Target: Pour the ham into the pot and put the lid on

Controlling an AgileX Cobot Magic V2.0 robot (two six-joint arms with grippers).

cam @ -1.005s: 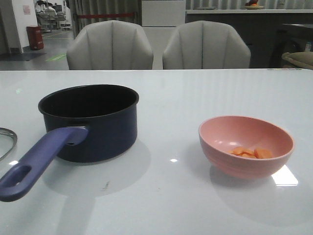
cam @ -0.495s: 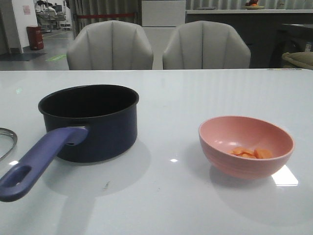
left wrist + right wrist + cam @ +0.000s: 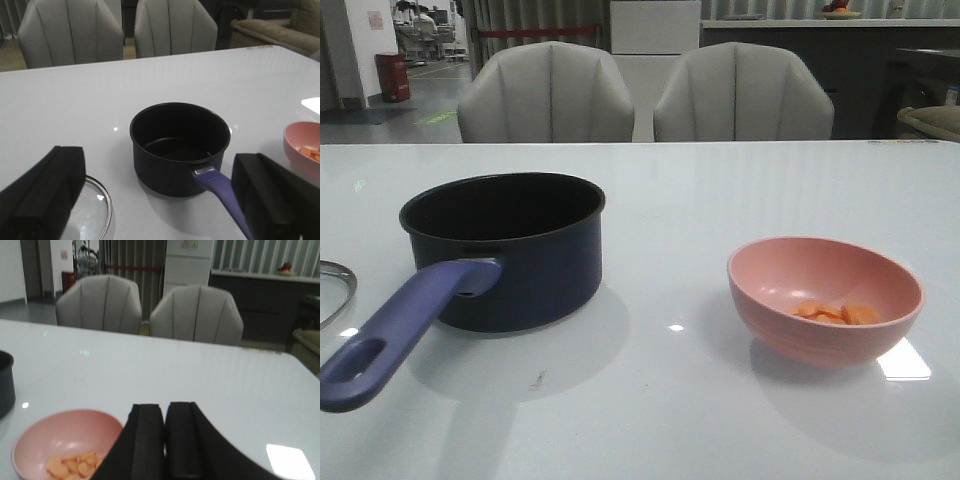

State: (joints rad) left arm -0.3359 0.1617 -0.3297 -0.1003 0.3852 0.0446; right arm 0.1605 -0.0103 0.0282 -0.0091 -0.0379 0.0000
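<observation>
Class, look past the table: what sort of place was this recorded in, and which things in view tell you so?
Probably a lab or office mock-up of a dining area, not a home kitchen: a white table with two padded chairs, a counter behind, and an open hall with a red bin.

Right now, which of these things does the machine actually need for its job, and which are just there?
Needed:
- ham, in the pink bowl
- pot, empty
- lid, flat on the table beside the pot

Just there:
- two grey chairs behind the table
- red bin in the far room
</observation>
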